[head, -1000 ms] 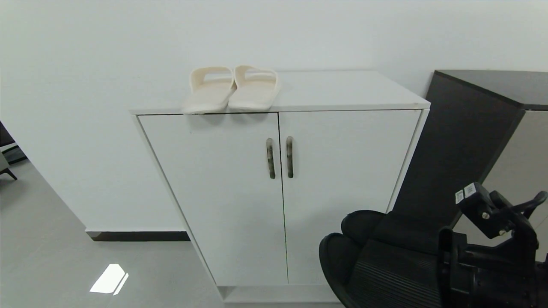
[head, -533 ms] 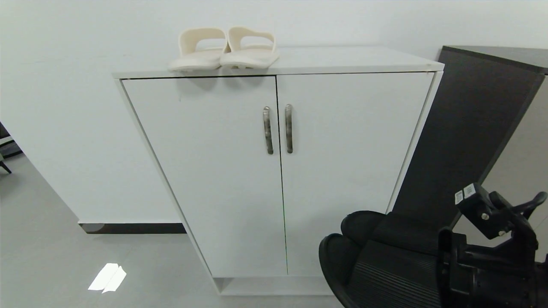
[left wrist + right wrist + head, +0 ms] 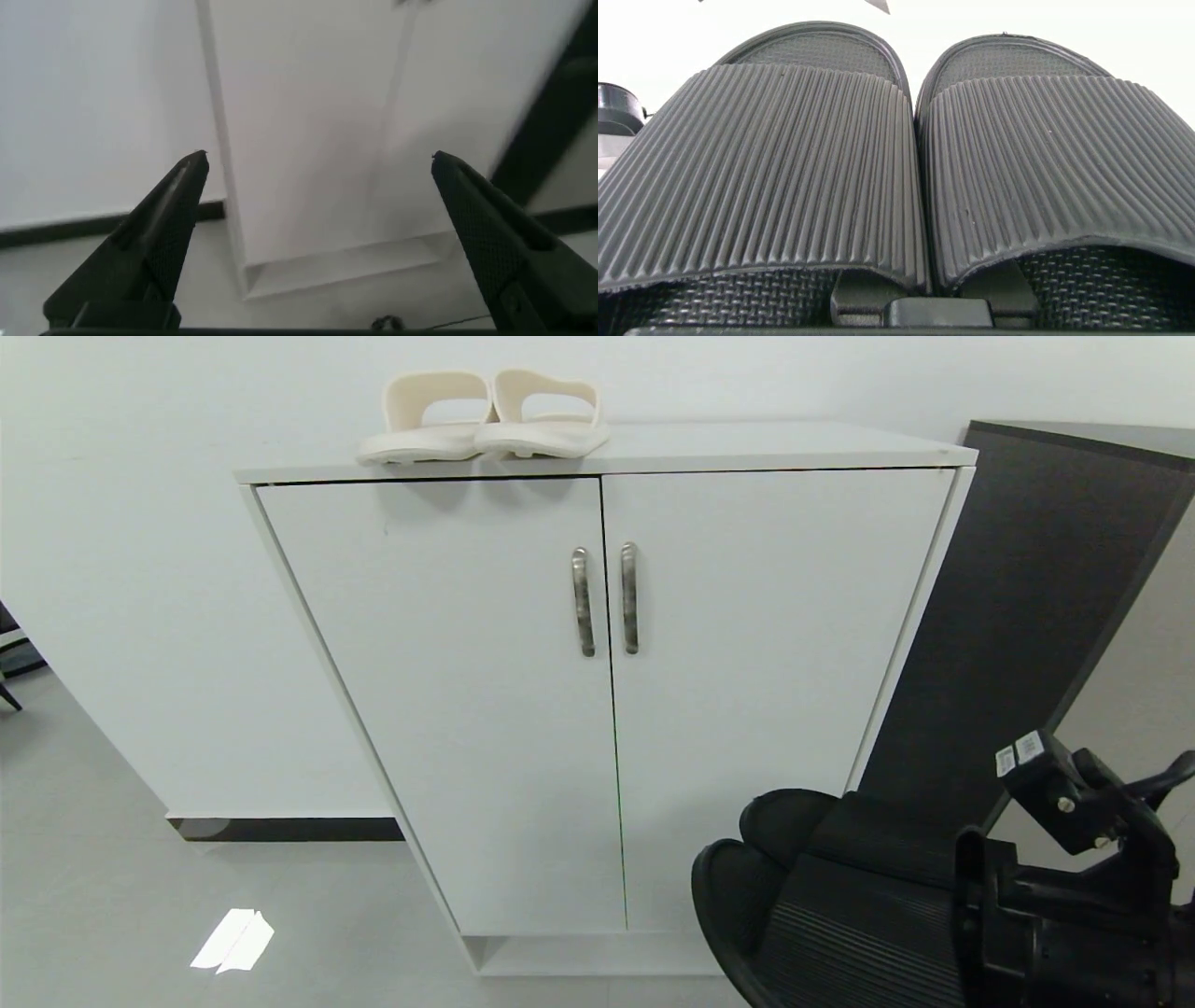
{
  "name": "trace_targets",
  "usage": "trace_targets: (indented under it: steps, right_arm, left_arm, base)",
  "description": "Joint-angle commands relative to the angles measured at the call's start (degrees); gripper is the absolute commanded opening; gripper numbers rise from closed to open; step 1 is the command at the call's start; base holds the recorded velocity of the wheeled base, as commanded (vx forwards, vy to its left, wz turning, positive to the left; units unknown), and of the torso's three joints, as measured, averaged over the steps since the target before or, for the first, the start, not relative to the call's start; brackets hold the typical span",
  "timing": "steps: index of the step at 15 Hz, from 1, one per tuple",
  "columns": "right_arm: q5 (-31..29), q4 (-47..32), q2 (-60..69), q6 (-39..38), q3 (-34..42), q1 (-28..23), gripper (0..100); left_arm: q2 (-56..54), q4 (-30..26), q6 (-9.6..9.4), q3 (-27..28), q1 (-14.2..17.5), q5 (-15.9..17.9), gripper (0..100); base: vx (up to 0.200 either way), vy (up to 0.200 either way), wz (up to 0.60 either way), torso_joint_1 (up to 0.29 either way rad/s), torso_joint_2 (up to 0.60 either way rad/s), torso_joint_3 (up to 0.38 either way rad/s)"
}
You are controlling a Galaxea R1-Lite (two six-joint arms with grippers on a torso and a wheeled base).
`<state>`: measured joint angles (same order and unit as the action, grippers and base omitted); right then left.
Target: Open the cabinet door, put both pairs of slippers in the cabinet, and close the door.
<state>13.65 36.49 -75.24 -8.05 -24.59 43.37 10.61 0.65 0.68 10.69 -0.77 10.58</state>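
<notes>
Two doors shut on the white cabinet (image 3: 934, 616): left door (image 3: 448, 691) and right door (image 3: 747, 644) meet at its middle seam. Black slippers (image 3: 822, 905) sit low in front of the cabinet's right door, side by side. The right gripper (image 3: 934, 297) is pinched on the pair where their inner edges meet. Cream slippers (image 3: 485, 418) lie side by side on the cabinet top above the left door, front ends at the top's front edge. Left gripper (image 3: 318, 163) faces the cabinet's lower left corner, fingers spread wide, nothing between them. Handles (image 3: 583, 602) are two upright metal bars, one each side of the seam.
</notes>
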Motion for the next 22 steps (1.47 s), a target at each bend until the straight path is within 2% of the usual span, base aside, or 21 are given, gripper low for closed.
trace_targets:
  steps: [1, 3, 4, 5, 8, 9, 11, 13, 14, 15, 17, 19, 20, 21, 22]
  right_arm:
    - [0.0, 0.0, 0.3, 0.0, 0.2, 0.0, 0]
    - [0.0, 0.0, 0.2, 1.3, 0.4, 0.1, 0]
    - [0.0, 0.1, 0.0, 1.9, 0.6, 0.1, 0]
    - [0.0, 0.1, -0.1, 2.3, 0.7, 0.1, 0]
    - [0.0, 0.1, -0.3, 2.3, 0.9, 0.0, 0]
    - [-0.1, 0.1, -0.9, 2.4, 0.9, 0.0, 0]
    - [-0.1, 0.1, -1.7, 2.4, 0.9, -0.2, 0]
    - [-0.2, 0.1, -2.4, 2.4, 0.9, -0.3, 0]
    - [-0.2, 0.1, -2.6, 2.4, 0.9, -0.2, 0]
    - [-0.3, 0.1, -2.6, 2.4, 0.9, -0.2, 0]
    - [-0.2, 0.1, -2.7, 2.4, 0.9, -0.2, 0]
    - [-0.3, 0.1, -2.7, 2.4, 0.9, -0.3, 0]
    - [-0.3, 0.1, -2.7, 2.4, 0.9, -0.2, 0]
    - [-0.3, 0.1, -2.6, 2.4, 0.9, -0.2, 0]
    - [-0.2, 0.1, -2.6, 2.4, 0.9, -0.2, 0]
  left_arm:
    - [22.4, 1.1, 2.04, 18.3, -0.6, 13.1, 100]
    - [32.0, 2.9, 1.87, 24.1, -0.7, 20.4, 100]
    - [34.9, 4.5, 1.87, 25.4, -1.2, 22.6, 100]
    - [40.5, 8.5, 2.04, 27.8, -4.2, 25.6, 100]
    - [53.4, 17.4, 1.69, 32.2, -12.8, 25.3, 100]
    - [58.6, 19.4, 1.78, 35.4, -17.1, 22.7, 100]
    - [65.2, 19.7, 2.22, 40.8, -24.6, 17.8, 100]
    - [69.6, 19.6, 2.48, 45.9, -30.1, 17.6, 100]
    - [71.7, 19.6, 3.18, 48.2, -32.0, 17.6, 100]
    - [73.5, 19.6, 4.15, 50.3, -33.3, 17.8, 100]
    - [77.1, 19.7, 7.84, 54.3, -33.9, 18.8, 100]
    - [78.3, 19.7, 11.01, 55.7, -33.5, 24.3, 100]
    - [78.5, 19.7, 12.33, 55.9, -32.3, 28.8, 100]
    - [79.4, 19.7, 12.33, 56.5, -31.4, 30.4, 100]
    - [80.5, 19.7, 12.15, 57.4, -30.9, 29.7, 100]
  base:
    - [0.0, 0.0, 0.0, 0.0, 0.0, 0.0]
    - [0.0, 0.0, 0.0, 0.0, 0.0, 0.0]
    - [0.0, 0.0, 0.0, 0.0, 0.0, 0.0]
    - [0.0, 0.0, 0.0, 0.0, 0.0, 0.0]
    - [0.0, 0.0, 0.0, 0.0, 0.0, 0.0]
    - [0.0, 0.0, 0.0, 0.0, 0.0, 0.0]
    - [0.0, 0.0, 0.0, 0.0, 0.0, 0.0]
    - [0.0, 0.0, 0.0, 0.0, 0.0, 0.0]
    - [0.0, 0.0, 0.0, 0.0, 0.0, 0.0]
    - [0.0, 0.0, 0.0, 0.0, 0.0, 0.0]
    - [0.0, 0.0, 0.0, 0.0, 0.0, 0.0]
    - [0.0, 0.0, 0.0, 0.0, 0.0, 0.0]
    - [0.0, 0.0, 0.0, 0.0, 0.0, 0.0]
    - [0.0, 0.0, 0.0, 0.0, 0.0, 0.0]
    - [0.0, 0.0, 0.0, 0.0, 0.0, 0.0]
